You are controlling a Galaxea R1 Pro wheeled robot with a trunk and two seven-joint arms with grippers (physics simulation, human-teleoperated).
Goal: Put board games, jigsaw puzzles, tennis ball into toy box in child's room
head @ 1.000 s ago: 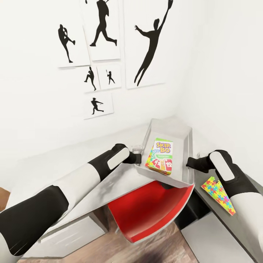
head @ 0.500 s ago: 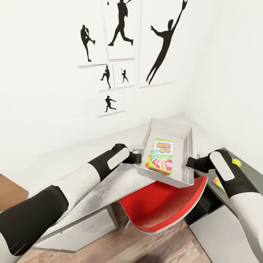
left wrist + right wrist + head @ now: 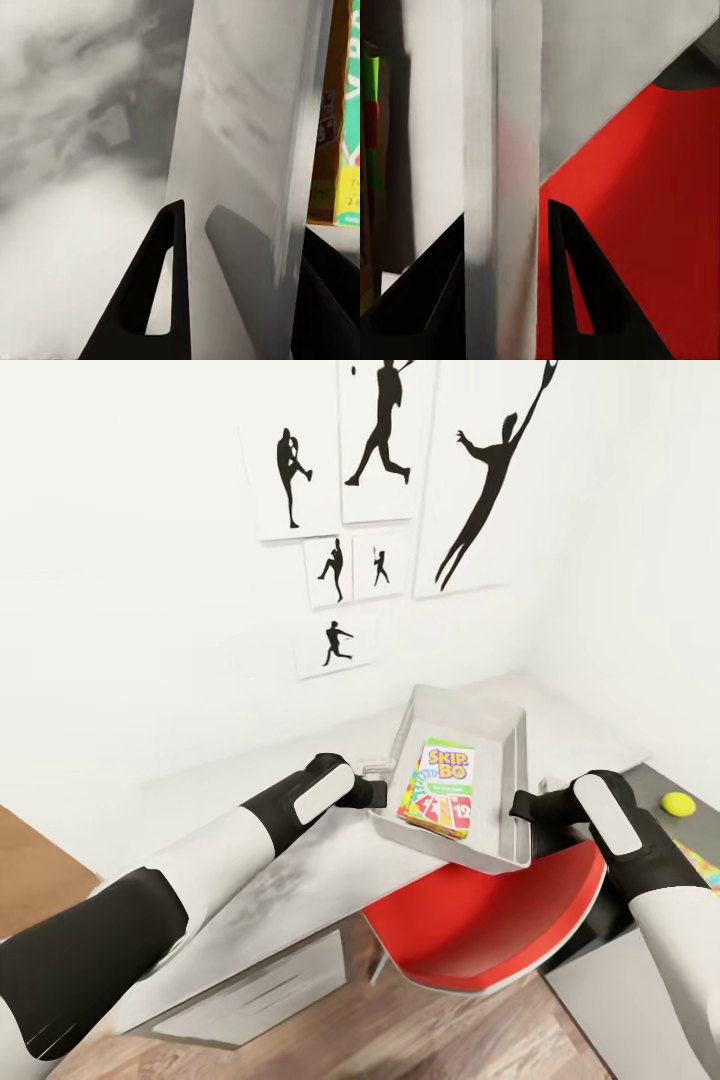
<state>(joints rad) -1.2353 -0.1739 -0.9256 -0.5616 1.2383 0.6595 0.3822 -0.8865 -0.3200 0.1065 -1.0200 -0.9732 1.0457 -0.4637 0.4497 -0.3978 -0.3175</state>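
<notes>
Both grippers hold the grey toy box [image 3: 500,722] level over the table's edge and a red chair. My left gripper [image 3: 377,792] is shut on its left wall [image 3: 240,150], my right gripper [image 3: 521,806] on its right wall [image 3: 502,187]. A Skip-Bo board game [image 3: 442,780] lies on top of a stack inside the box; its edge shows in the left wrist view [image 3: 346,127]. The yellow tennis ball [image 3: 678,804] rests on the table at the far right. A corner of a colourful jigsaw puzzle [image 3: 702,854] peeks out beside my right arm.
A grey table [image 3: 300,865] runs along the white wall into the corner, with a drawer unit [image 3: 255,995] under it. The red chair [image 3: 480,935] stands below the box. Black silhouette pictures [image 3: 380,440] hang on the wall. Wood floor shows at the bottom.
The whole view has swung: wall, table and chair slid to the right in the picture. The arms and the box keep their place in it, grip unchanged. The tennis ball has come into view.
</notes>
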